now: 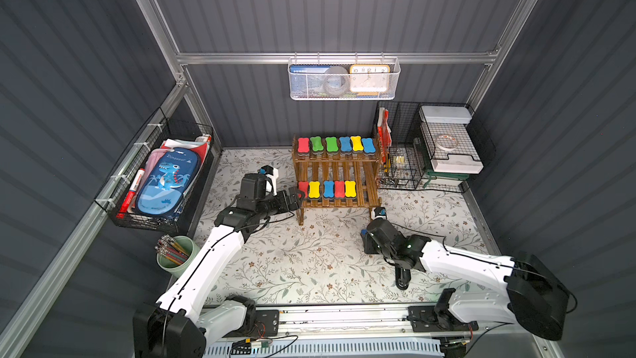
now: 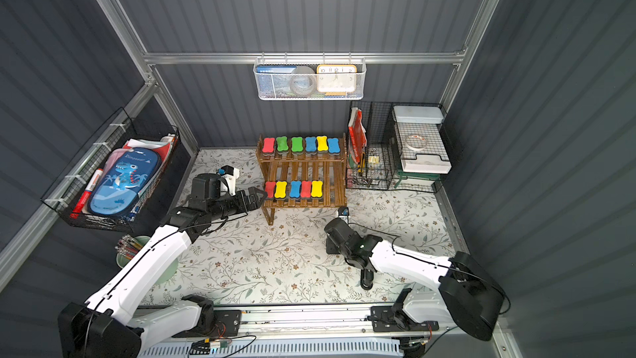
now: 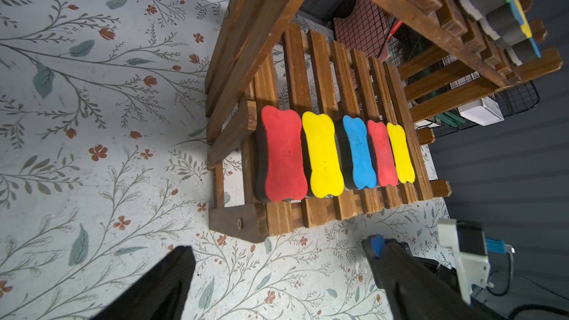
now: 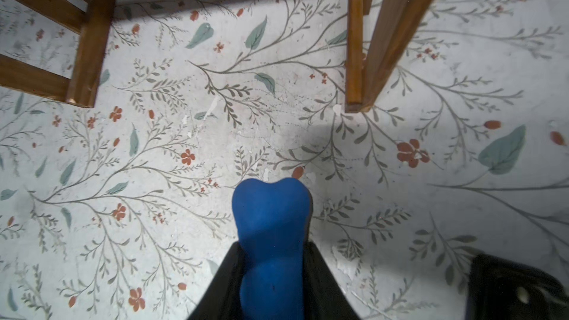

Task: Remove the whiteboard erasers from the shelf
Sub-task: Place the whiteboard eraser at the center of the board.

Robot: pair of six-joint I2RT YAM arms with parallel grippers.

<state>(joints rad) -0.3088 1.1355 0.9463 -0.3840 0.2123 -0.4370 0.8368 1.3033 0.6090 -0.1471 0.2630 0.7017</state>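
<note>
1. The left end effector is spread wide with nothing in it, sitting just off the left end of the shelf at lower-tier height.
2. The right end effector is clamped on a blue eraser, low over the tabletop just in front of the shelf's right front leg. So that one's off the shelf.
3. What the next move turns on: the red eraser is first in the lower row, directly ahead of the left end effector, toward the robot's right. The left arm is way nearer, and the right one is busy anyway.
4. Its long axis runs front to back along the slats, same as the four beside it. The yellow eraser looks snug against its far side, so only the outer side looks free.
5. The shelf's side rail and leg stand between the left end effector and that red pad. Going straight in sideways looks awkward; coming over the rail from above or the front seems the safer bet. Hard to tell how the jaws line up with the pad's waist.
6. There are six more erasers lined up on the upper tier at the back, well away from both arms.
7. The tabletop is flat with a floral print, and there's decent open space in front of the shelf for setting things down. A black wire rack sits right beside the shelf's right end, and a pencil cup sits by the left arm.
</note>
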